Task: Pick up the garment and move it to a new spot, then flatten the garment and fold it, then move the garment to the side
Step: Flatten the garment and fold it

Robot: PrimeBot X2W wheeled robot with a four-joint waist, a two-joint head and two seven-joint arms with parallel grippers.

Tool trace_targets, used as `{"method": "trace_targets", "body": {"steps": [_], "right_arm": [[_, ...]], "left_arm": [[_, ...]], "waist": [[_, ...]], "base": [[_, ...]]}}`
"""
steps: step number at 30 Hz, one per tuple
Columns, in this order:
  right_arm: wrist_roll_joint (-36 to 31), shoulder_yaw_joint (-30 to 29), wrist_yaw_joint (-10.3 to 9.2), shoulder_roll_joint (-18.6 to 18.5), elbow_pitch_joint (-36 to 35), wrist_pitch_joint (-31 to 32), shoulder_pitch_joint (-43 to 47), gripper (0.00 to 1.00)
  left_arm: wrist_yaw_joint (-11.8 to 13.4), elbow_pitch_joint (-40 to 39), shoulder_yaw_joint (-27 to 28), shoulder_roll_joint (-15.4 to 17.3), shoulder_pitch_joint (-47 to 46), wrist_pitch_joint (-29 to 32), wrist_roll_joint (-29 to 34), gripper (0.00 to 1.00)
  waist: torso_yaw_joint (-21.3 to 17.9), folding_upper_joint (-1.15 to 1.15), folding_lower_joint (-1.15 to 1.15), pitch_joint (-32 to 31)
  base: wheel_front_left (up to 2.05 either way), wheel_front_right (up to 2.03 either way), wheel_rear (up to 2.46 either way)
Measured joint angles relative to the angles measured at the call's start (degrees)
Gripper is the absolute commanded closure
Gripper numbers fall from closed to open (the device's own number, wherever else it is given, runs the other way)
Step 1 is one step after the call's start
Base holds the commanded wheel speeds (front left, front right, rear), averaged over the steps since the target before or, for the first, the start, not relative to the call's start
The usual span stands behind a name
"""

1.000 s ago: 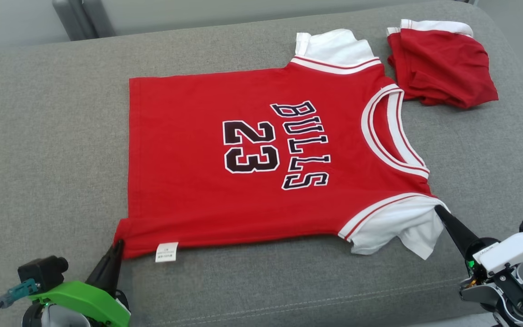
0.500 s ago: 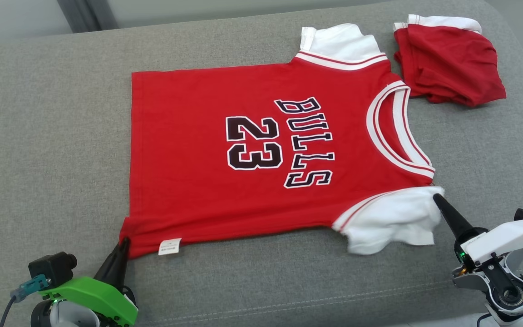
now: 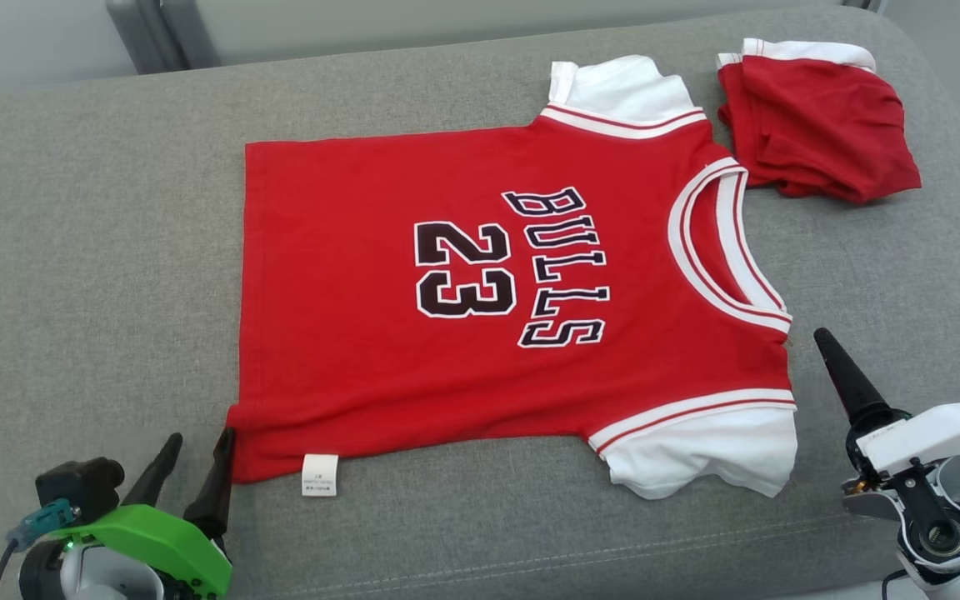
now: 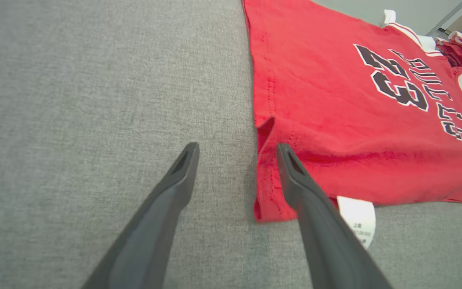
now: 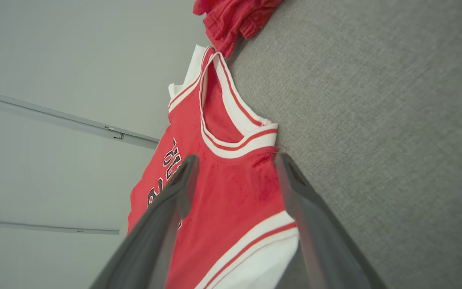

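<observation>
Left gripper [image 3: 201, 436]: low at left of head view, jaws spread wide, gripping nothing. Both dark fingers [image 3: 215, 487] point up and away, leaning slightly right. Green wrist housing [image 3: 147, 542] behind them; black camera [image 3: 80, 483] with teal plug on its outer side.

Right gripper [image 3: 823, 337]: low at right of head view, seen edge-on as one dark spike leaning up-left. Right wrist view: jaws wide apart, gripping nothing. White wrist housing [image 3: 938, 433] behind, round joint [image 3: 942, 542] beneath.
</observation>
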Motion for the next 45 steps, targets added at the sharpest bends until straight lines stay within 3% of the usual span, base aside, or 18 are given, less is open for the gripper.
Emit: {"method": "trace_targets", "body": {"steps": [7, 12, 24, 45], "right_arm": [[-7.0, 1.5, 0.77, -2.6, -1.6, -3.8, 0.0, 0.0], [-13.3, 4.2, 0.81, -4.4, -4.3, -5.1, 0.8, 0.0], [-31.4, 8.8, 1.3, -8.7, -9.9, -6.8, 4.6, 0.0], [-39.4, 9.1, 1.3, -6.0, -6.9, -6.8, 11.1, 0.0]], "left_arm": [[1.3, -7.3, 3.9, 0.9, -1.6, -0.1, 7.9, 0.0], [1.6, -12.4, 6.1, -0.6, -2.2, -0.1, 12.8, 0.0], [2.3, -13.1, 6.1, -3.6, 4.7, -0.1, 17.0, 0.0], [1.8, -14.5, 8.8, -6.4, 6.3, -0.1, 20.9, 0.0]], "waist": [[-0.1, 0.0, 0.0, -0.4], [0.0, 0.0, 0.0, -0.5], [-0.9, 0.0, 0.0, 0.2], [-1.2, 0.0, 0.0, 0.6]], "base": [[0.0, 0.0, 0.0], [0.0, 0.0, 0.0], [0.0, 0.0, 0.0], [0.0, 0.0, 0.0]]}}
